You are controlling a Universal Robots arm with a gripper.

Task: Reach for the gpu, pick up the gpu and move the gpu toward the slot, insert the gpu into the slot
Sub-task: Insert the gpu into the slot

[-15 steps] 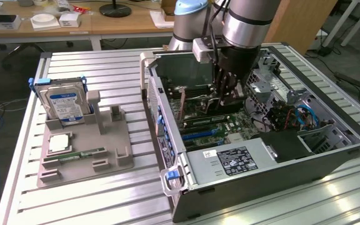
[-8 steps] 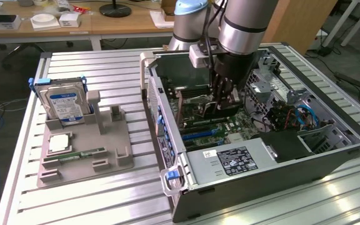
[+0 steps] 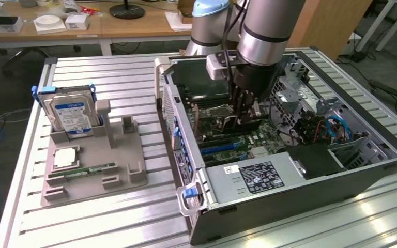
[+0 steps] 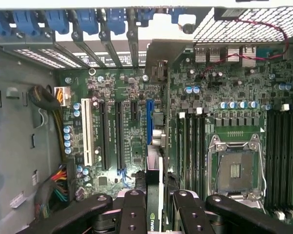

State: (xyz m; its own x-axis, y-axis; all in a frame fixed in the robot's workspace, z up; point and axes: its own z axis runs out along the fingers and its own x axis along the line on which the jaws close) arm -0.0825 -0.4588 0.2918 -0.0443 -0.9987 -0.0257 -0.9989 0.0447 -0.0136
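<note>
My gripper (image 3: pixel 243 118) is lowered inside the open computer case (image 3: pixel 364 170), over the motherboard. It is shut on the gpu (image 4: pixel 155 163). The wrist view shows the card edge-on between the two black fingers (image 4: pixel 133 207), with a green logo on its near end and its metal bracket at the far end by the case's rear openings. The card hangs directly over the blue slot (image 4: pixel 149 122) and runs along the slot's length. Whether its edge touches the slot I cannot tell. In the exterior view the gpu (image 3: pixel 230 124) is a dark shape under the fingers.
White and black expansion slots (image 4: pixel 103 134) lie beside the blue one, the CPU socket (image 4: pixel 234 168) and memory slots on the other side. A power supply (image 3: pixel 254 178) fills the case's near end. Outside, a grey fixture (image 3: pixel 109 155) holds a hard drive (image 3: pixel 74 111) and a memory stick (image 3: pixel 91 169).
</note>
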